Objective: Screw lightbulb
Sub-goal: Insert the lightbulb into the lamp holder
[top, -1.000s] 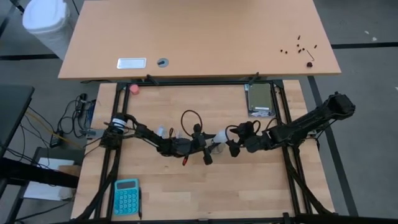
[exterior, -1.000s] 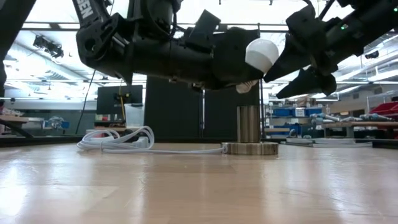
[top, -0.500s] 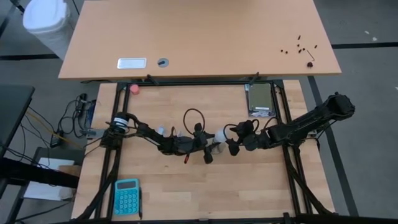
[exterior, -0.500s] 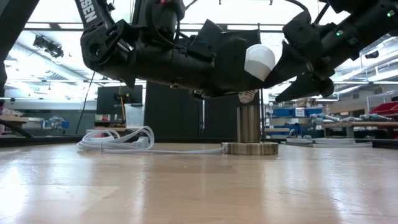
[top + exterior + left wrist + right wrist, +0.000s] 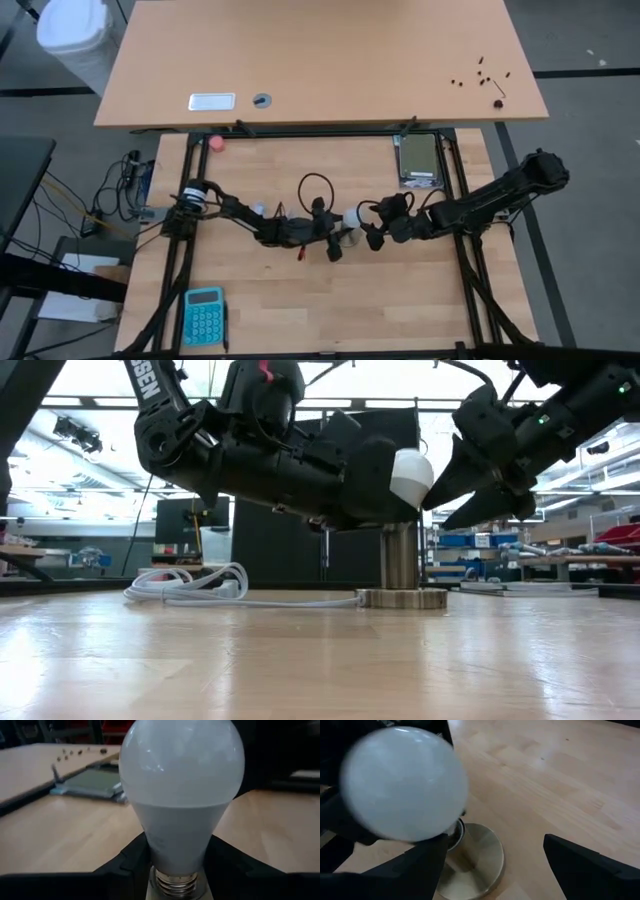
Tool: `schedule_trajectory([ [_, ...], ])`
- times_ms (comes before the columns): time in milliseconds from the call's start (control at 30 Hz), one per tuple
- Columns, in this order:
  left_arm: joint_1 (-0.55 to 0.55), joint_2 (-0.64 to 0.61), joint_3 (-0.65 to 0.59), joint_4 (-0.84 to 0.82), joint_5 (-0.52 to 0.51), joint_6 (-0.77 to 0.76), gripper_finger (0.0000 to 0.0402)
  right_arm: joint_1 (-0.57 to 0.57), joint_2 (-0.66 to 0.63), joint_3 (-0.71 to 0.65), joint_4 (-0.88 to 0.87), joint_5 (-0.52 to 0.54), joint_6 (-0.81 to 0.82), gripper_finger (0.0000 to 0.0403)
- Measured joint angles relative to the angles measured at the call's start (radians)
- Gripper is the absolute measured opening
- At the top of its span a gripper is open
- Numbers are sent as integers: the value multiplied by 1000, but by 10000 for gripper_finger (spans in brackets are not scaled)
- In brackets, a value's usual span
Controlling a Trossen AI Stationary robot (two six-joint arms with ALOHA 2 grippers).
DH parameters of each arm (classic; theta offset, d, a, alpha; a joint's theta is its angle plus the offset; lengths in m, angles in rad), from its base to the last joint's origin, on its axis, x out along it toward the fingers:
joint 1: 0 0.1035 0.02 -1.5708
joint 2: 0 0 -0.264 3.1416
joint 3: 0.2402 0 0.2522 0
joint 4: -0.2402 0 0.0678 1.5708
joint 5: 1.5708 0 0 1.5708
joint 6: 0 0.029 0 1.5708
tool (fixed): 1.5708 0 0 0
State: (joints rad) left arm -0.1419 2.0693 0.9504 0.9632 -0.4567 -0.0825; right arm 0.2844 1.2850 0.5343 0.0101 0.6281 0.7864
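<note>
The small white frosted lightbulb (image 5: 354, 216) — a smooth matte globe tapering to a ribbed silvery screw base — is held in the air above the middle of the pale wood-grain table (image 5: 300, 310), not touching it. The left gripper (image 5: 338, 232) is clenched on its narrow neck: in the left wrist view the bulb (image 5: 182, 795) rises from between two dark angular fingers (image 5: 125, 867), the metal thread just visible at their grip. From table height the bulb (image 5: 411, 475) stands nearly upright at the end of the bulky black left arm, its rounded end facing up.

The right gripper (image 5: 371, 228) hangs just beside the globe with its dark wedge-shaped fingers spread wide, grasping nothing; in its own wrist view the two fingers (image 5: 580, 865) stand well apart and the globe (image 5: 405, 785) shows large at the upper left, beyond the left-hand one.

Below the bulb stands the round brushed-metal socket (image 5: 402, 572) — a short upright cylinder on a flat disc base — resting on the table. The right wrist view shows the same brassy disc (image 5: 475, 862) directly under the bulb, apart from it. A white cord (image 5: 200, 588) runs from the disc and lies in loose loops on the wood.

Farther off on the table lie a small pink ball (image 5: 215, 143) at the far left corner, a teal calculator (image 5: 204, 316) at the near left edge, and a flat grey-green rectangular device (image 5: 418, 160) at the far right.
</note>
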Motion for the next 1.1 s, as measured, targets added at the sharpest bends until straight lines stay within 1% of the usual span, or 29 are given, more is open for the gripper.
schedule_trajectory([
  [133, 6, 0, 0, -21, 7, -3, 159, 0, 22, 0, 19, -1, 3, 345],
  [467, 6, 0, -1, -16, 34, 24, 163, 0, 23, 0, 26, -8, -13, 345],
  [800, 4, 0, -1, -18, 43, 26, 238, -9, 23, 0, 53, -16, -55, 345],
  [900, 5, 0, -1, -26, 43, 29, 245, -13, 23, 0, 50, -24, -60, 345],
  [1033, 4, 0, -1, -77, 10, 49, 246, -12, 23, 0, 49, -25, -72, 345],
  [1100, 4, 0, -1, -73, 8, 48, 246, -12, 23, 0, 41, -26, -72, 345],
])
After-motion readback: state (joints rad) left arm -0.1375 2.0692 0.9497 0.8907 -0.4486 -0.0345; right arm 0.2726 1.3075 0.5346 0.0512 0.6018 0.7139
